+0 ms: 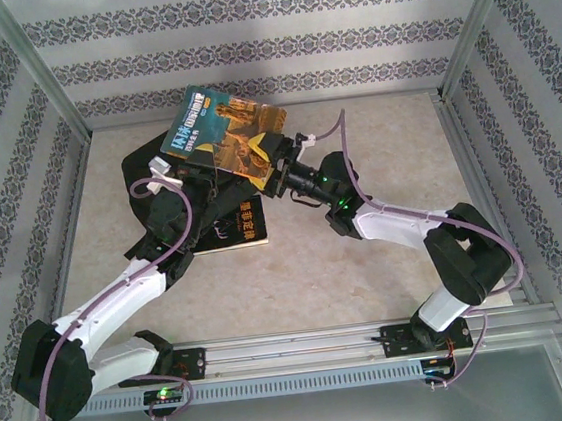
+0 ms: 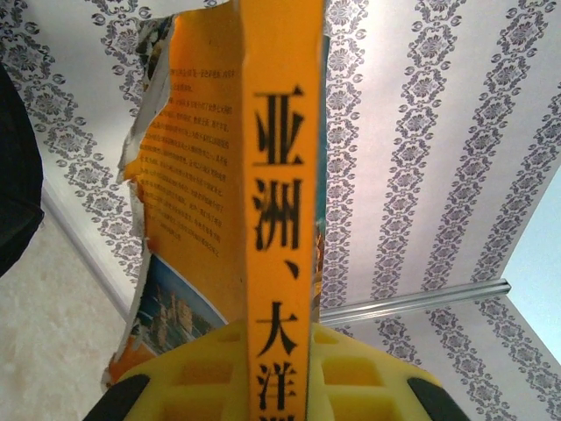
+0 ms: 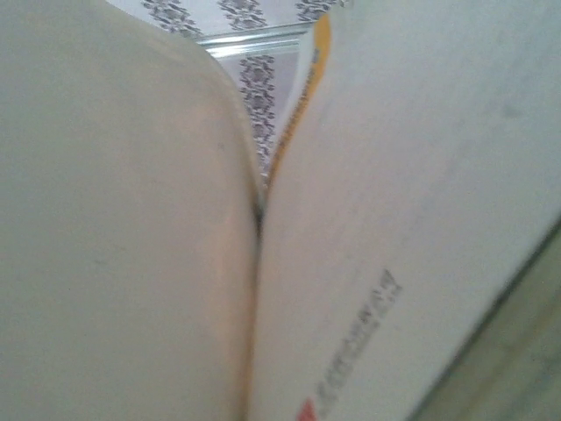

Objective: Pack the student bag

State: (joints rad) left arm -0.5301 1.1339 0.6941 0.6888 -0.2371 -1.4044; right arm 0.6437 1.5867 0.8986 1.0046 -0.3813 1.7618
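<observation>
Your table carries the student bag, a slumped heap of black fabric lying flat on it, and everything else sits close to that bag. Above the bag, raised off it and tilted, you have a colourful book with a teal and orange cover, its far corner reaching past the bag's far edge. Just on the bag's near right side a black book lies flat with its cover up, one edge touching the bag's fabric. Over the bag's middle your left gripper is clamped on the raised book: in the left wrist view the yellow pads press on either side of the orange spine, which bears black characters and stands upright between them. To the right of the bag your right gripper meets the raised book's right edge; its wrist view shows pale, blurred pages very close, and those jaws are apart, but you cannot tell whether they are gripping
</observation>
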